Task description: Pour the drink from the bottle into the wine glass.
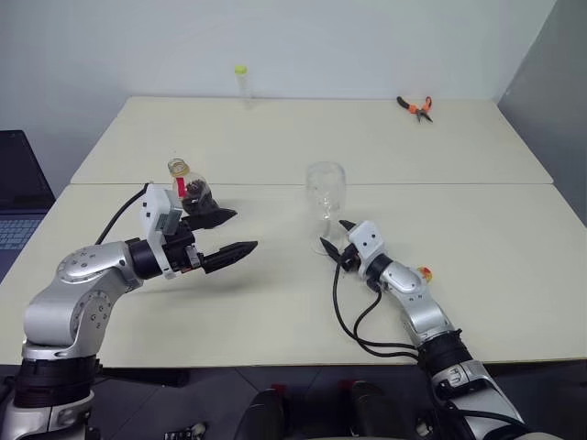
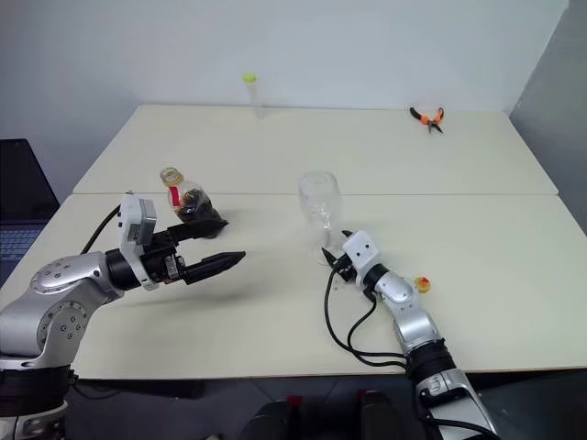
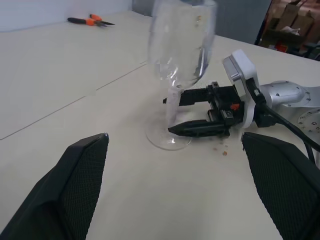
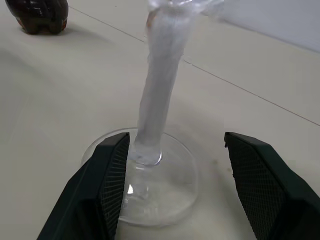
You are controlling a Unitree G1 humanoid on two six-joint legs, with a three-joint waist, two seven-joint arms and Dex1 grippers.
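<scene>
On the cream-coloured tabletop [image 1: 275, 302], at the robot's left, the small squat clear plastic bottle [image 1: 190, 190] with a red label stands upright, its dark brown, almost black drink [image 1: 195, 198] filling the lower body; its mouth looks uncapped. Just in front of it the left gripper [image 1: 229, 233] hovers level above the table, its two black fingers spread wide and holding nothing, pointing toward the middle of the table. Further right, near the centre, the clear stemmed wine glass [image 1: 325, 191] stands upright and empty on its flat round foot. The right gripper [image 4: 170, 185] lies low at the base of the glass, its fingers apart on either side of the thin stem, over the foot, not closed on it. A small yellow-and-red object [image 1: 425, 272], possibly a cap, rests beside the right arm. At the far edge stand a thin clear tube with a yellow-green top [image 1: 242, 84] and, far right, orange-handled pliers [image 1: 415, 106].
</scene>
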